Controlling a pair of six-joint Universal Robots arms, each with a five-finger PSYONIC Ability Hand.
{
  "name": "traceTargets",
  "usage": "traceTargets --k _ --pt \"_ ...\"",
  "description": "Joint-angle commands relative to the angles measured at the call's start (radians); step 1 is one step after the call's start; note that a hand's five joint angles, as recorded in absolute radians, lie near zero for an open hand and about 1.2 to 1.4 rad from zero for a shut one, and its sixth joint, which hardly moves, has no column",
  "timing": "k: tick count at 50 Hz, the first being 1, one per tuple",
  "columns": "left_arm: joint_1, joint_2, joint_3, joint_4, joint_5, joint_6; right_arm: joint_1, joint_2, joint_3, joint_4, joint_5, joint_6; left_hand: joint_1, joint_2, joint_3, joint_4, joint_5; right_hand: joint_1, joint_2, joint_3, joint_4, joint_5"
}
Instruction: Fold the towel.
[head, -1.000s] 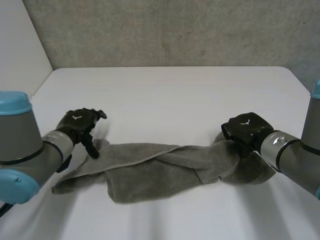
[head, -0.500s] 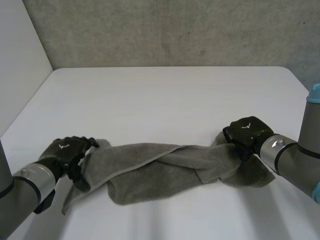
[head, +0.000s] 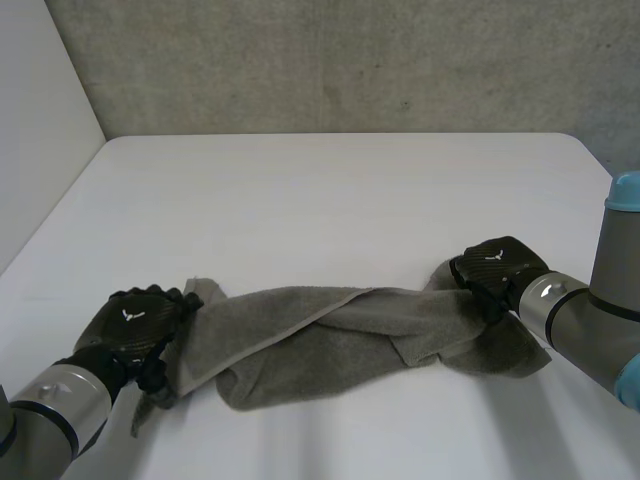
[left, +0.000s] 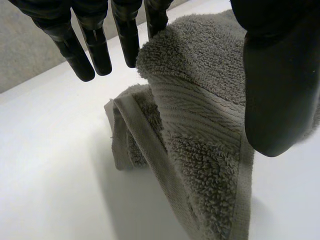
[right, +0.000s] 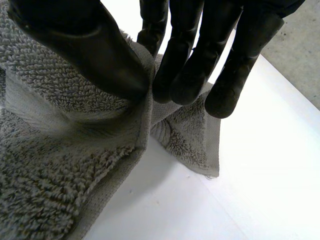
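Soft, even overhead light fell brightly on the white table (head: 330, 200), the grey towel (head: 330, 340) threw only a pale, diffuse shadow along its near edge, and in the wrist views its lifted folds shaded the table beneath them.

The ends of the towel (head: 330, 335) lie partly hidden under the left hand (head: 135, 322) and right hand (head: 495, 270); the left arm (head: 50, 405) and right arm (head: 590, 325) are cropped.
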Motion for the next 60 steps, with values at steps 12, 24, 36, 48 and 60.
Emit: traceTargets --k 12,24,36,48,60 --pt "0.000 -0.250 0.080 0.127 -0.096 0.001 -0.015 -0.019 -0.014 0.002 0.025 0.000 0.625 0.626 0.623 0.626 0.442 0.076 0.063 0.062 0.065 0.051" --pt "0.009 0.095 0.262 0.112 -0.113 -0.008 -0.071 -0.315 -0.083 0.017 0.047 0.002 1.030 1.030 1.028 1.031 0.847 0.076 0.063 0.062 0.065 0.051" --pt "-0.014 0.218 0.536 -0.163 -0.066 -0.013 -0.081 -0.468 -0.351 0.373 -0.088 -0.069 1.030 1.030 1.028 1.031 0.847 0.076 0.063 0.062 0.065 0.051" --pt "0.020 -0.075 0.703 -0.328 0.059 -0.003 -0.060 -0.212 -0.477 0.513 -0.054 -0.304 1.030 1.030 1.028 1.031 0.847 0.076 0.063 0.062 0.065 0.051" --pt "0.012 -0.466 1.208 -0.349 0.056 -0.022 0.057 0.195 -0.931 0.189 0.174 -0.247 1.030 1.030 1.028 1.031 0.847 0.076 0.063 0.062 0.065 0.051"
